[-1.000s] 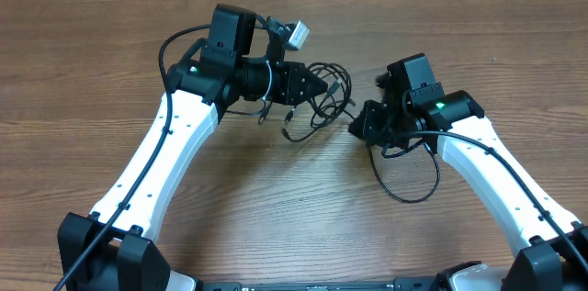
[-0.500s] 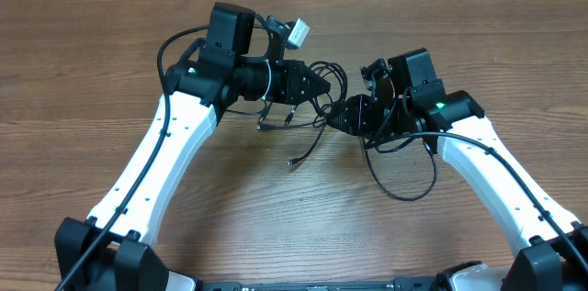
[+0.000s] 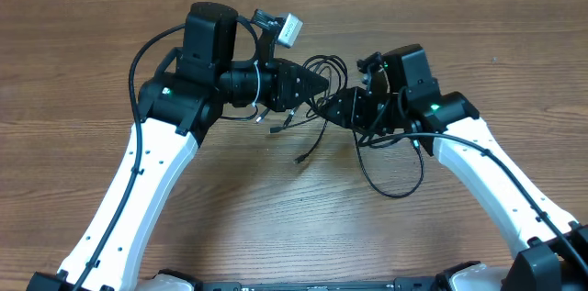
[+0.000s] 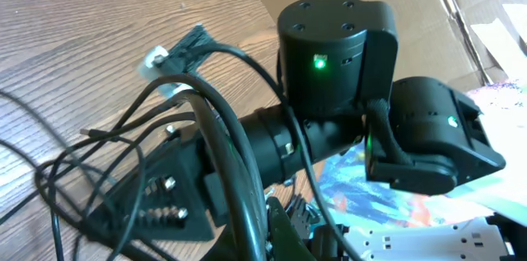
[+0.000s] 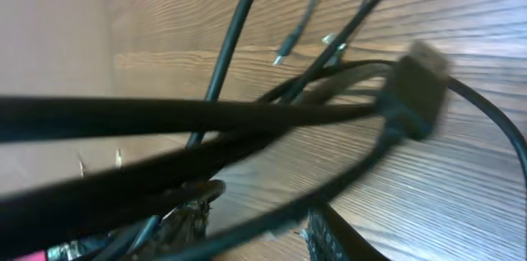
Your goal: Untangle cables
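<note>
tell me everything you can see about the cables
The cables are several thin black cords, rubbery-looking, tangled in loose loops at mid-table between the left gripper and right gripper. Both reach into the tangle, but whether either's jaws clamp a cord cannot be told. One strand trails toward the front, ending in a small plug. A wide loop hangs above the wooden table by the right arm. The right wrist view shows a blocky connector.

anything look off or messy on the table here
Only the cables: a tangled clump between the left gripper and right gripper, one plug end dangling above the table, a loop trailing by the right arm. No visible damage.
</note>
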